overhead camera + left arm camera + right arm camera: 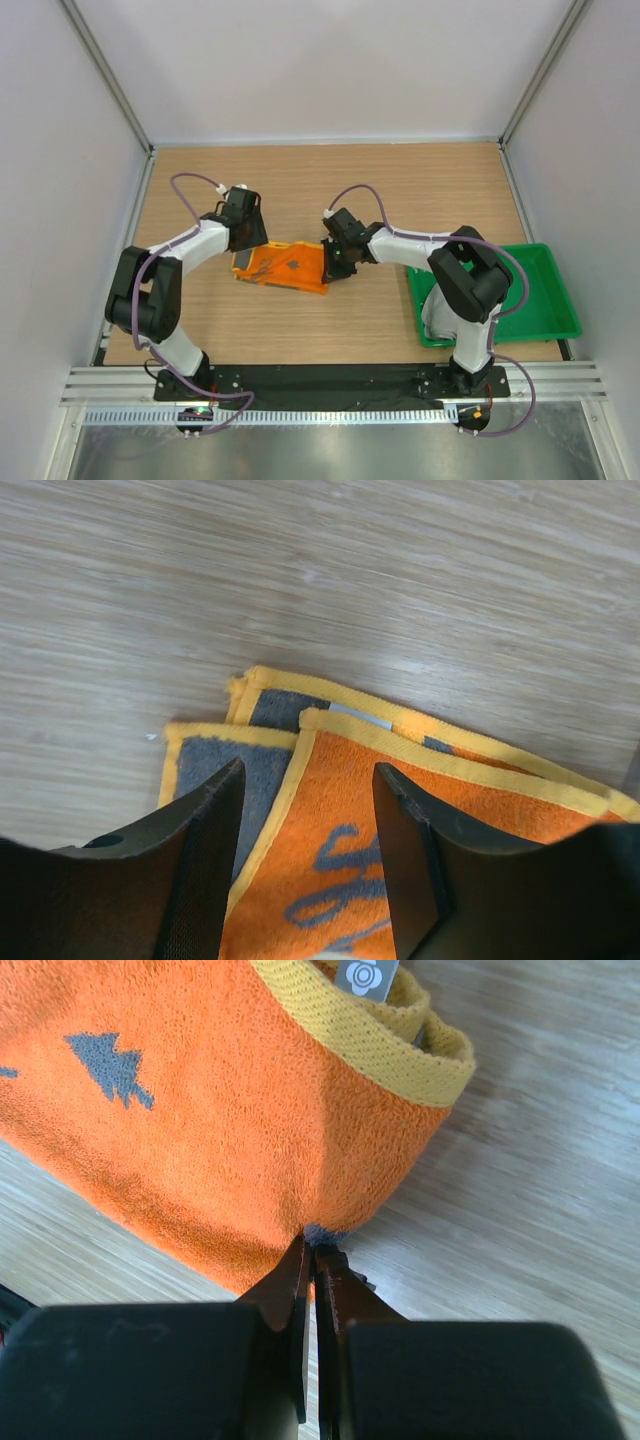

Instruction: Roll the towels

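Observation:
The dark grey towel with orange print [285,268] lies partly folded at the table's middle, orange back up. In the left wrist view its orange layer [350,810] with yellow edges lies over grey layers. My left gripper [245,235] is open at the towel's left end, its jaws [305,775] straddling the orange fold just above it. My right gripper [335,265] is at the towel's right end, shut [315,1245] on a fold of the towel [200,1110] and lifting it a little. The light grey towel is in the green tray.
A green plastic tray [545,300] stands at the right, partly behind my right arm. Grey walls close in the wooden table [400,190] on three sides. A black rail runs along the near edge.

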`<act>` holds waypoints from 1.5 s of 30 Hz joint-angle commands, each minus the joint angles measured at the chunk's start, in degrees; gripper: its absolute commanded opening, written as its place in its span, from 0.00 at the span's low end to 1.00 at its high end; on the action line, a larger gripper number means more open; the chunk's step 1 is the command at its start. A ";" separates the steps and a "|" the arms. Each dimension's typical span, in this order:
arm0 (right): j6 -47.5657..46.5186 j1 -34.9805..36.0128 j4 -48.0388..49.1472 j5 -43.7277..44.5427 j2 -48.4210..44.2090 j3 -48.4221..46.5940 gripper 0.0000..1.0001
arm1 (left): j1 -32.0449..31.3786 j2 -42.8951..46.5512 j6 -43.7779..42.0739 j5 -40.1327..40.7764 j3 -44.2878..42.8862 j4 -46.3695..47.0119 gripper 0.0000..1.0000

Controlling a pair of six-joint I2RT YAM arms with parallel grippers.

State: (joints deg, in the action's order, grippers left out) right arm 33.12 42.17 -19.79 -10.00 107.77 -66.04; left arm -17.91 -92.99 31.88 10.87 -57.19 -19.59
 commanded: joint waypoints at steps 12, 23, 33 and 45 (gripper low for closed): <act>-2.36 0.37 -5.43 3.14 -1.24 0.39 0.02 | -2.83 -5.80 -1.03 1.17 0.15 6.32 0.47; -2.28 0.28 -5.70 3.23 -0.72 0.65 0.01 | -2.74 -3.78 -1.64 4.60 1.03 6.85 0.52; -2.36 0.37 -6.14 3.58 -0.45 0.56 0.01 | -2.74 -5.36 -1.55 3.80 1.38 7.29 0.32; -2.19 0.45 -6.75 4.20 -2.74 3.37 0.01 | -2.65 -3.25 -5.68 12.67 -4.42 1.58 0.12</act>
State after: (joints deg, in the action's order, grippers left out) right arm 32.62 42.26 -21.61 -9.04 106.24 -64.66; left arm -20.86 -98.19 28.42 18.00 -58.70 -16.64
